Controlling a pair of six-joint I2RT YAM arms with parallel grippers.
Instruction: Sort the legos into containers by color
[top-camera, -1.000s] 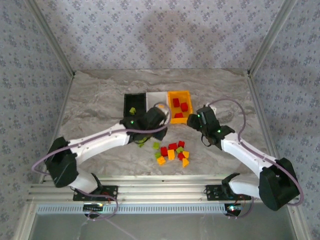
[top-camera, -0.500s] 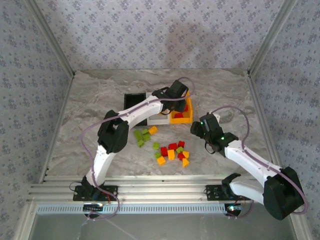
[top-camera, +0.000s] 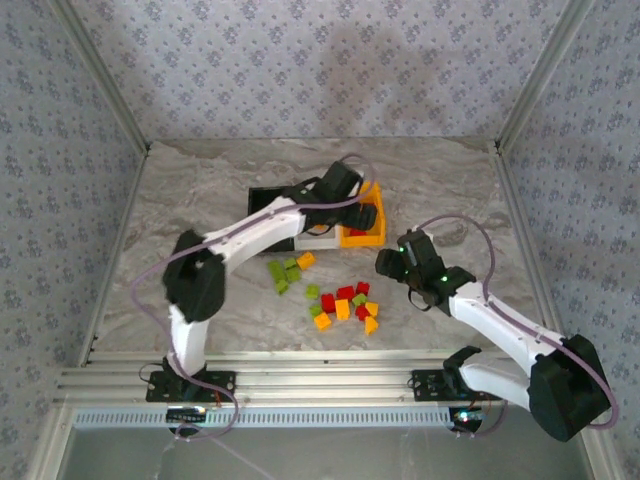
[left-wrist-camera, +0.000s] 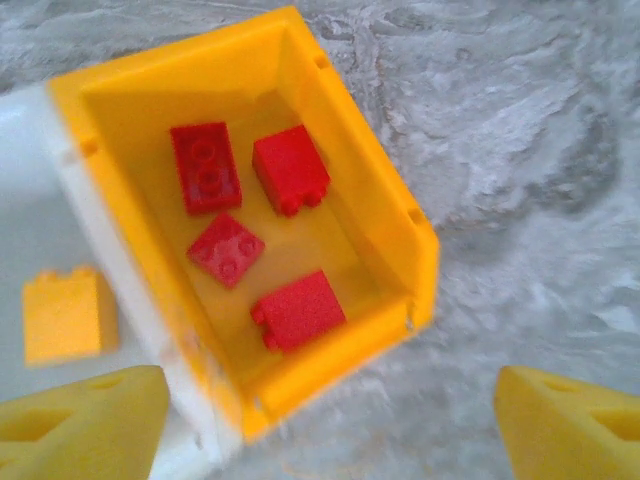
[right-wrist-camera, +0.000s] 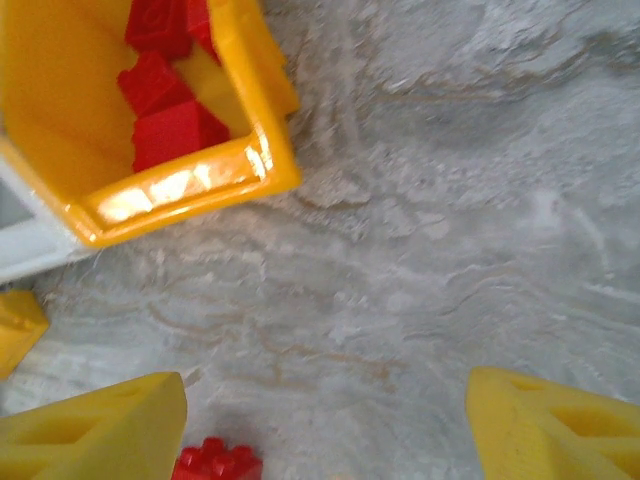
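Legos (top-camera: 343, 304) here are small studded bricks in red, lime green and orange-yellow. Most lie loose on the marbled desk (top-camera: 190, 200) just in front of the containers (top-camera: 362, 238). A few green bricks (top-camera: 283, 272) lie to the left and a mixed cluster to the right. The containers are three open bins joined in a row: a black bin (top-camera: 262, 200), a white bin (top-camera: 318, 240) and an orange-yellow bin (left-wrist-camera: 380, 190). The left wrist view shows four red bricks (left-wrist-camera: 228, 248) in the orange-yellow bin and a single orange-yellow brick (left-wrist-camera: 65, 315) in the white bin beside it.

A second ago the left arm lay low across the desk by the black bin. Half a second ago it already reached over the orange-yellow bin. Since then its wrist has edged slightly left and its elbow has swung out to the left. The right claw (right-wrist-camera: 325, 400) has drawn back from the bins toward the loose cluster.

The left claw (left-wrist-camera: 330, 400) hangs above the near corner of the orange-yellow bin, fingers spread wide with nothing between them, and the red bricks lie beyond its tips. The right claw is likewise spread and empty above bare desk. The bin's corner lies ahead and to its left, and one loose red brick (right-wrist-camera: 215, 462) lies just beside the finger at the lower left of that view.
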